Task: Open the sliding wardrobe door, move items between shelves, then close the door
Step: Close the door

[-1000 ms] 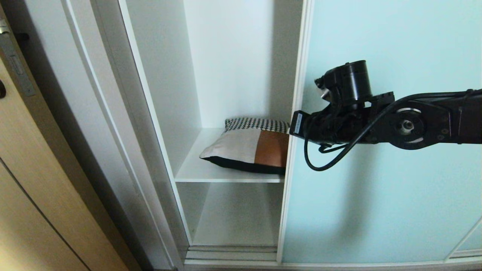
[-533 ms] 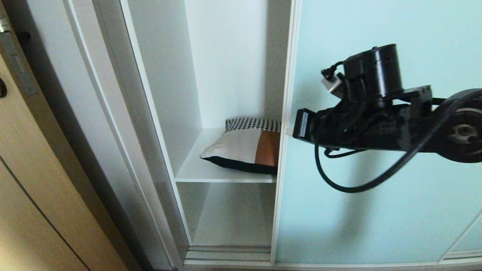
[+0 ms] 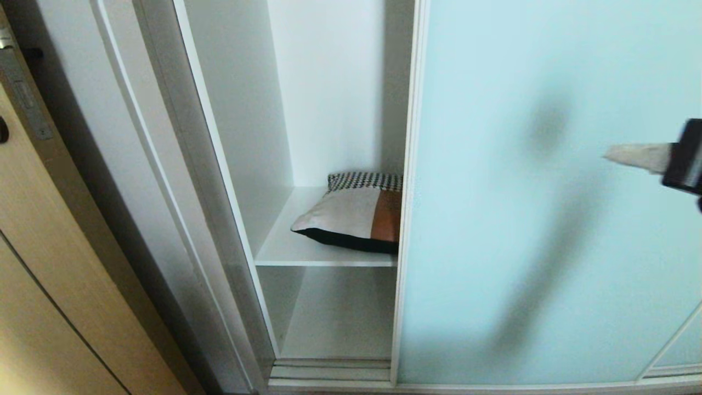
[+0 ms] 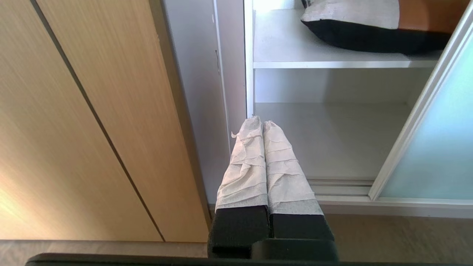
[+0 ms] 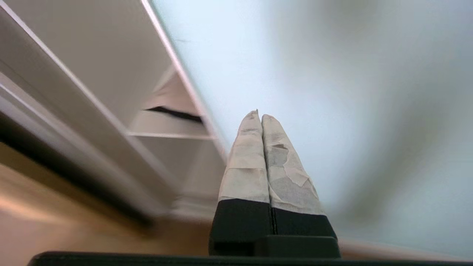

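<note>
The sliding wardrobe door (image 3: 548,219), frosted pale blue glass in a slim silver frame, covers the right of the wardrobe. Its left edge overlaps the patchwork cushion (image 3: 351,216), which lies on the middle white shelf (image 3: 285,252). A lower shelf (image 3: 340,318) is bare. My right gripper (image 3: 610,156) is shut and empty at the head view's far right edge, in front of the glass and well away from the door's frame. The right wrist view shows it (image 5: 257,115) against the door (image 5: 332,74). My left gripper (image 4: 261,121) is shut and parked low, below the cushion (image 4: 351,14).
A tan wooden door (image 3: 49,274) with a metal latch plate (image 3: 22,93) stands to the left of the wardrobe. The wardrobe's bottom track (image 3: 329,370) runs along the base. Brown floor (image 4: 406,236) lies in front.
The sliding door has moved left and narrowed the opening, hiding more of the cushion. My right arm has pulled back to the right, almost out of the head view.
</note>
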### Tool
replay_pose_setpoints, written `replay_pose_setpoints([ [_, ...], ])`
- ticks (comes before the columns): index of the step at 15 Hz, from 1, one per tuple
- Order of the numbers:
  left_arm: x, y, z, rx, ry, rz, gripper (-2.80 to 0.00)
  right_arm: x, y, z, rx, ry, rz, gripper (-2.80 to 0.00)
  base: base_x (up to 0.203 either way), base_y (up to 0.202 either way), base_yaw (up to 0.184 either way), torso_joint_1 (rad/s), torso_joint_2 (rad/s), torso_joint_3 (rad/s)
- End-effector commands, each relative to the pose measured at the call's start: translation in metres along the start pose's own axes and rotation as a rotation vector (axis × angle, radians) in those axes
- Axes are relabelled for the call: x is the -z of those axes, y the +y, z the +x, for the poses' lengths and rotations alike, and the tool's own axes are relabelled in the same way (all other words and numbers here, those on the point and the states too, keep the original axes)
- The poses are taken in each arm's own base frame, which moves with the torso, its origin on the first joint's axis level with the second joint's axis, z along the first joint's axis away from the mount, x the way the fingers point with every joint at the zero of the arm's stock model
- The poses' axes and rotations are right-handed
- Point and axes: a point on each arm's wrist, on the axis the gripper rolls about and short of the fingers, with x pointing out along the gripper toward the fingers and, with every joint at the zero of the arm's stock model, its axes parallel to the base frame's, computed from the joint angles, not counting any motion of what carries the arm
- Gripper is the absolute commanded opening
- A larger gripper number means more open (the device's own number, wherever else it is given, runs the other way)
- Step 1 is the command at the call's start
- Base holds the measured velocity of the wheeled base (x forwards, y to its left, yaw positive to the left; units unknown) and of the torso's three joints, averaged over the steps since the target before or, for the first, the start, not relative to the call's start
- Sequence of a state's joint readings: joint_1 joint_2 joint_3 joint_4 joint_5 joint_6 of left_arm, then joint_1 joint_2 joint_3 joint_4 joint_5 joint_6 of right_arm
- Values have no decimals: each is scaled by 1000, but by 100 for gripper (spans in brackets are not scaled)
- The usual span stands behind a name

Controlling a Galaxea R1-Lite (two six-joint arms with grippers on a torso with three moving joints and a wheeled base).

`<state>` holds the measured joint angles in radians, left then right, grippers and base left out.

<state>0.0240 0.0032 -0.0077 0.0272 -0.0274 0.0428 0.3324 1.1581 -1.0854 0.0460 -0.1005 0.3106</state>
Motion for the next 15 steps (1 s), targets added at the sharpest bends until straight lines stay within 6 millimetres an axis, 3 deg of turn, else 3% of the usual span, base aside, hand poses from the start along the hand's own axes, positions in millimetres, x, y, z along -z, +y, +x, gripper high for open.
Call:
replay_pose_setpoints([
  [1, 0, 0, 0, 0, 2, 0, -280, 11, -20, -102, 29, -213, -83, -280, 0, 0, 0, 0, 0, 0],
  [4, 0, 0, 0, 0, 2, 0, -280, 66, -36, -161, 93, -281, -169, -280, 0, 0, 0, 0, 0, 0],
  [7, 0, 0, 0, 0, 2, 0, -280, 132, -47, -191, 164, -250, -204, -280, 0, 0, 0, 0, 0, 0],
  [11, 0, 0, 0, 0, 2, 0, -280, 198, -62, -193, 227, -172, -215, -280, 0, 0, 0, 0, 0, 0],
  [15, 0, 0, 0, 0, 2, 1, -280, 242, -83, -166, 322, -115, -184, -280, 0, 0, 0, 0, 0, 0],
])
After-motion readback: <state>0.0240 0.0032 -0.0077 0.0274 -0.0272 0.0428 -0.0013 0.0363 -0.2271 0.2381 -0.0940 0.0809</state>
